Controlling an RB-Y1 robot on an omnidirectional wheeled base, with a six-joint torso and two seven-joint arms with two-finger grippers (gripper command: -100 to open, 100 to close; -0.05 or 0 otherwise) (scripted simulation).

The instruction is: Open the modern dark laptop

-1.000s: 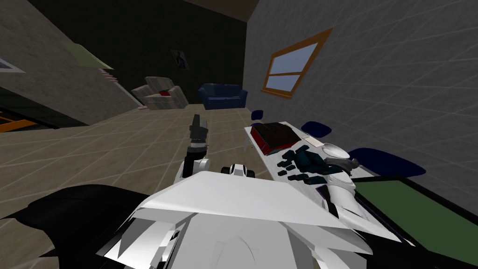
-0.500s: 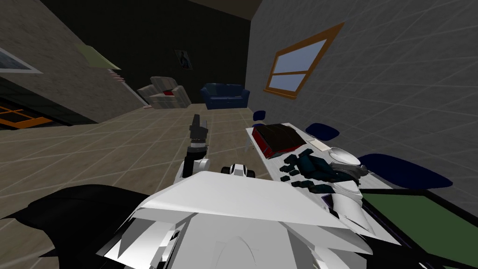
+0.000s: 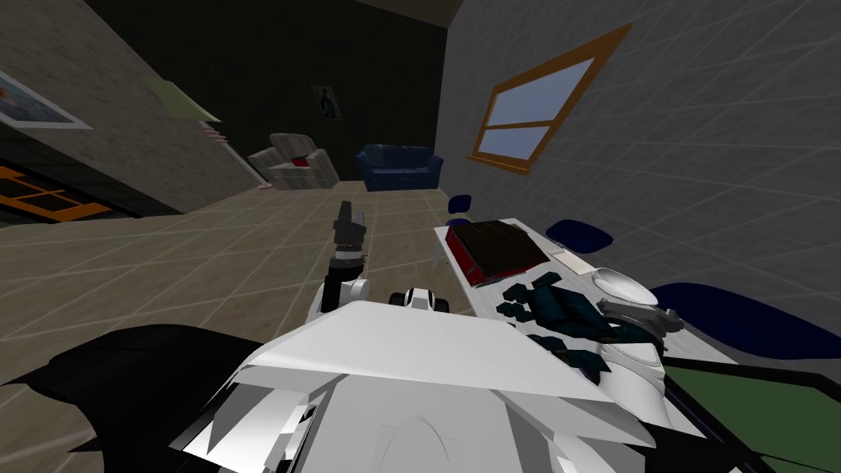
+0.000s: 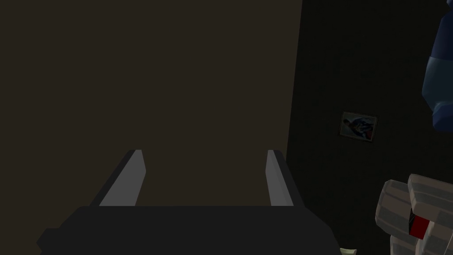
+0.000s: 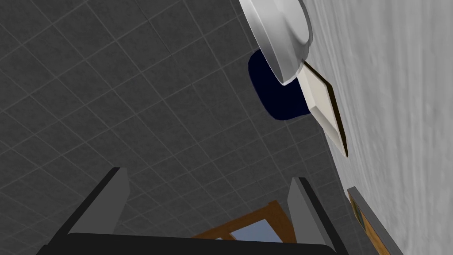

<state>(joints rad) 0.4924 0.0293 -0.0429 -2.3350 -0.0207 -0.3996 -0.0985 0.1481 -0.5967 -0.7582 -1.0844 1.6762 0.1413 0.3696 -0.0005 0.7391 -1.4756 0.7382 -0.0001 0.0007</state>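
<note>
Head view puts the laptop (image 3: 493, 245), a thin dark slab, seemingly shut and untouched at the desk's (image 3: 483, 295) near end, with the right claw (image 5: 208, 177) spread near the bowl (image 5: 278, 31) and the left claw (image 4: 205, 152) spread too, so the opening is all ahead.

Dark slab (image 3: 497, 245) edged red; white table (image 3: 484, 293); navy sofa (image 3: 398, 167).

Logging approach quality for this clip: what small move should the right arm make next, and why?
Probably swing the right gripper toward the laptop. Its open fingers point at the wall, past the bowl, while the closed laptop lies at the near end of the table, untouched.
</note>
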